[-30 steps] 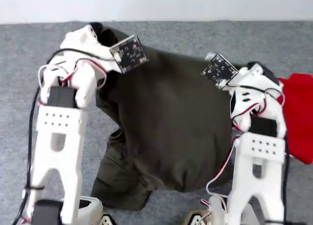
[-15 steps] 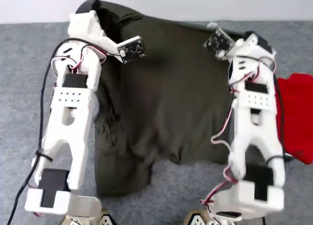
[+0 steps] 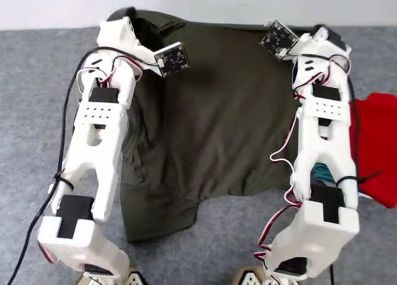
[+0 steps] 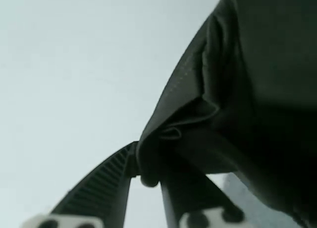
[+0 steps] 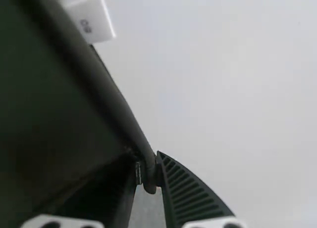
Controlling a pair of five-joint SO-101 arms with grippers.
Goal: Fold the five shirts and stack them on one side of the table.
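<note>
A dark olive shirt (image 3: 217,124) is stretched between the two arms at the far side of the grey table (image 3: 37,93). My left gripper (image 3: 121,18) is shut on one far corner of the dark olive shirt (image 4: 233,89), where the cloth bunches between the fingers (image 4: 106,181). My right gripper (image 3: 319,34) is shut on the other far corner, pinching the hem of the dark olive shirt (image 5: 59,114) at the fingertips (image 5: 168,171). The near part of the shirt hangs down to the table with a sleeve (image 3: 155,210) trailing at the near left.
A red shirt (image 3: 378,149) lies at the right edge of the table beside the right arm, with a bit of teal cloth (image 3: 321,172) showing behind that arm. A pale wall (image 3: 198,6) runs along the far edge.
Both arms have stretched toward the far edge, carrying the shirt's corners away from me. The shirt has spread wider and flatter, and its near edge was dragged farther from the arm bases.
</note>
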